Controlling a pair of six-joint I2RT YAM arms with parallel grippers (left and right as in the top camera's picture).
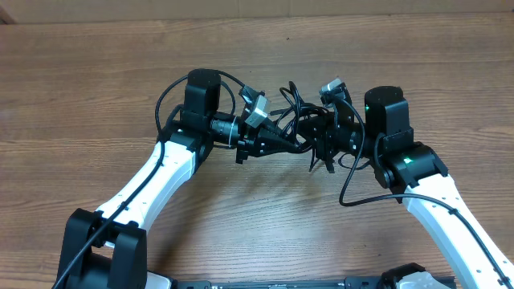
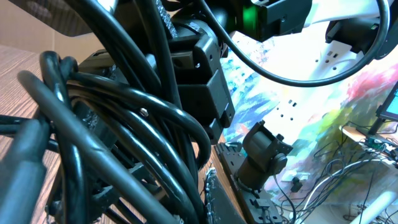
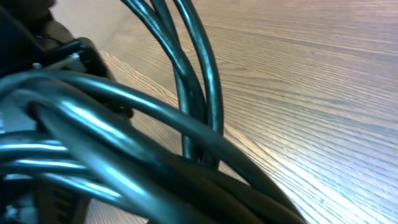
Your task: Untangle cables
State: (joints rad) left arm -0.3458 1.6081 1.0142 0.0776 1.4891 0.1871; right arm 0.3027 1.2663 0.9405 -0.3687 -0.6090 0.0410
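Two-arm view from the room: 2 hands are meeting over the middle of the desk (image 1: pixel 96 64), with the cables (image 1: pixel 294 108) bunching as 1 dark knot of loops directly between them. The left hand (image 1: pixel 283 144) is reaching in from the left and the right hand (image 1: pixel 320 149) from the right. Both are clenching tight, each apparently gripping part of the bundle, though which strand is hiding in the tangle. In each wrist view the cords are filling the picture at close range, crossing over one another. The bundle's long axis is running roughly left to right along the line joining the 2 hands, with spare loops rising toward the far edge. Neither arm is nearer: the knot is sitting at both sets of fingertips, so the coming move is probably the right hand opening to let go of the bundle.
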